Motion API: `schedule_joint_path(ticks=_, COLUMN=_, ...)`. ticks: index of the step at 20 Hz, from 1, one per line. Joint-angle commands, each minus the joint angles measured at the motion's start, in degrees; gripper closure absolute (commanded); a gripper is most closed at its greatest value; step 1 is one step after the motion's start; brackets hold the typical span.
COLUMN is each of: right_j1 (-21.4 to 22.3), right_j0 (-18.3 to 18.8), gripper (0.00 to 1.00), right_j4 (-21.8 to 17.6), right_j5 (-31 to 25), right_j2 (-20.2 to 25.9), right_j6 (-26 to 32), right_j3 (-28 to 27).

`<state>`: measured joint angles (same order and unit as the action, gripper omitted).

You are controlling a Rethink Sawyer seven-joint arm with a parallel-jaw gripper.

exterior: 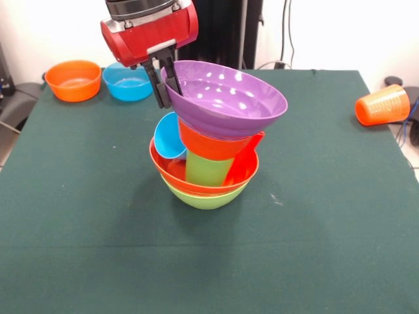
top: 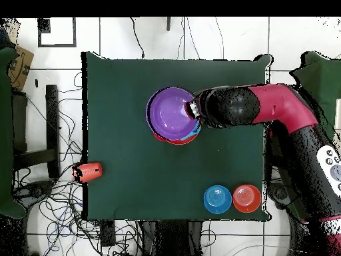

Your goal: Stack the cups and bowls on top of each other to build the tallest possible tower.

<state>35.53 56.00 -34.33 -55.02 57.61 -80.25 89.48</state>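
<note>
Front view: the tower [exterior: 211, 147] stands near the middle of the green table [exterior: 78, 216]. Its base is a lime green bowl [exterior: 204, 199] with an orange-red bowl [exterior: 171, 171] nested in it. Inside that bowl a lime green cup [exterior: 205, 169] stands upright, a light blue cup [exterior: 169, 137] leans out to one side and a red cup [exterior: 245, 159] leans to the other. A small orange bowl [exterior: 211, 145] sits over the cups, and a tilted purple bowl [exterior: 226, 98] tops the pile. The gripper [exterior: 163, 82] has its dark fingers [exterior: 157, 85] pinching the purple bowl's rim. At the far edge an orange bowl [exterior: 73, 80] and a blue bowl [exterior: 127, 81] sit touching, both empty. An orange cup [exterior: 383, 104] lies on its side at the table's edge. Behind is a pale wall with cables.

Overhead view: the purple bowl [top: 172, 112] hides most of the pile; the red arm [top: 280, 107] reaches to its rim. The blue bowl [top: 217, 199] and orange bowl [top: 246, 198] sit side by side near the table's [top: 133, 167] edge; the orange cup [top: 88, 172] lies at the opposite side. Cables lie across the tiled floor [top: 60, 220]
</note>
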Motion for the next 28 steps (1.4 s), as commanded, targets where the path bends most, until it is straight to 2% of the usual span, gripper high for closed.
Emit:
schedule_joint_path(ticks=1, right_j1=-1.0, right_j0=-2.4, gripper=1.00, right_j4=-4.1, right_j5=1.1, right_j2=-4.1, right_j6=7.1, right_j3=2.7)
schedule_joint_path(ticks=28, right_j1=-1.8, right_j0=-2.4, gripper=1.00, right_j4=-4.4, right_j5=0.0, right_j2=-4.6, right_j6=8.4, right_j3=2.5)
